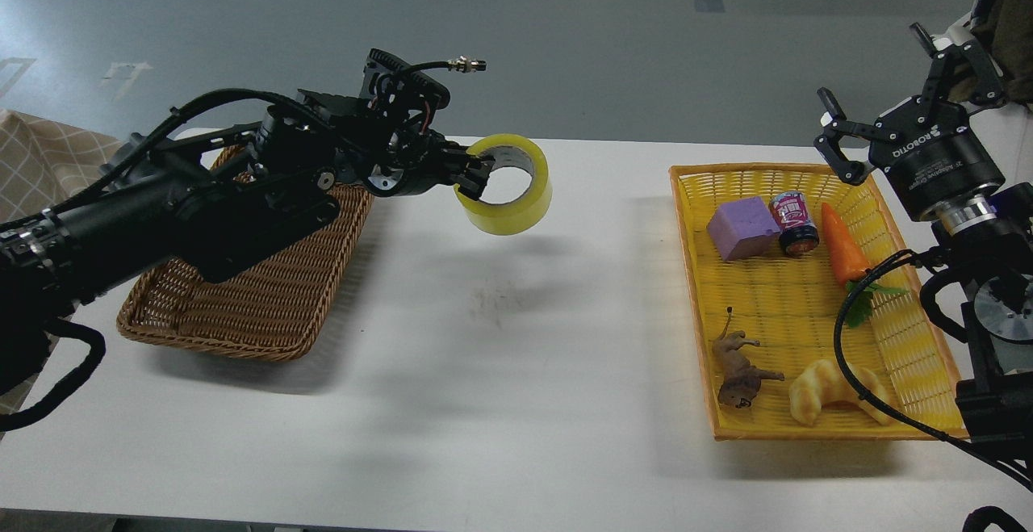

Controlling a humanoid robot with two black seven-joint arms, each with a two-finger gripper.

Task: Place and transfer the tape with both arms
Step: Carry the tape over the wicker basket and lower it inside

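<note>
The tape (pixel 512 197) is a yellowish translucent roll with a grey inner core. My left gripper (pixel 474 175) is shut on its left wall and holds it in the air above the white table (pixel 516 370), tilted, right of the brown basket (pixel 250 298). My right gripper (pixel 892 92) is open and empty, raised at the far right above the back corner of the yellow basket (pixel 694 306). The two grippers are far apart.
The brown wicker basket lies at the left, partly under my left arm. The yellow basket at the right holds a purple block (pixel 742 228), a small can (pixel 794 224), a carrot (pixel 843 248), a toy animal (pixel 738 370) and a pastry (pixel 827 391).
</note>
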